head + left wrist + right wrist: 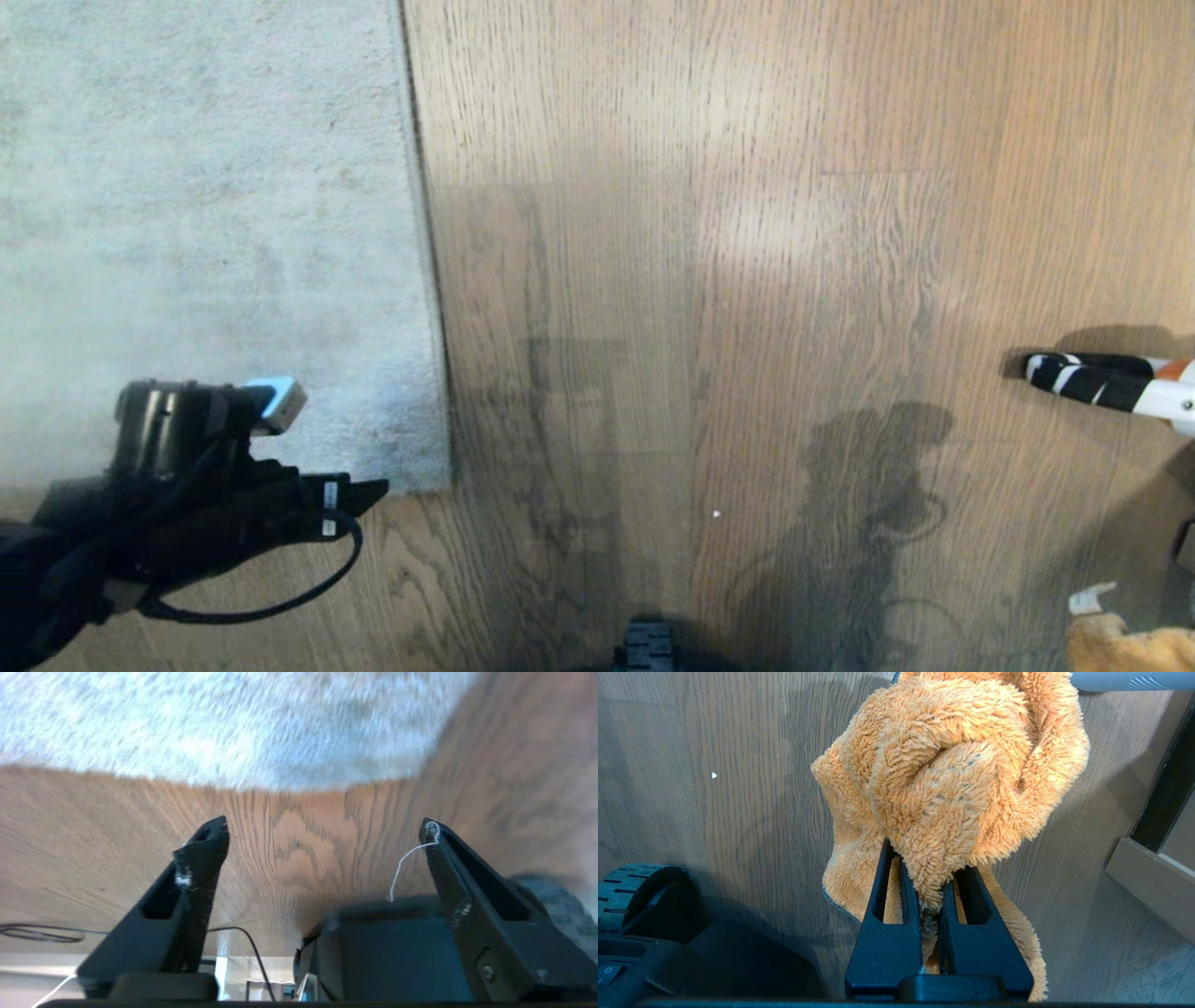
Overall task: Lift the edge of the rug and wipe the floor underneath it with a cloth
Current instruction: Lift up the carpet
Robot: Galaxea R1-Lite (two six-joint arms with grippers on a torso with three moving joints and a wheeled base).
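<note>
The pale grey rug (205, 233) lies flat at the upper left, and the rug edge (431, 280) runs down to a square corner (446, 481). My left gripper (327, 828) stands open and empty over bare floor (299, 849), just short of the rug's near border (233, 780). A white thread (404, 861) hangs from one finger. The left arm (187, 504) shows at the lower left of the head view. My right gripper (931, 877) is shut on the fluffy orange cloth (952, 765), above the floor (747, 280). A bit of the cloth (1130, 649) shows at the bottom right of the head view.
A black-and-white striped object with a white and orange end (1102, 383) lies on the floor at the right. My base (649, 649) shows at the bottom middle, with a wheel (626, 896). A pale board beside a dark frame (1148, 872) stands near the right gripper.
</note>
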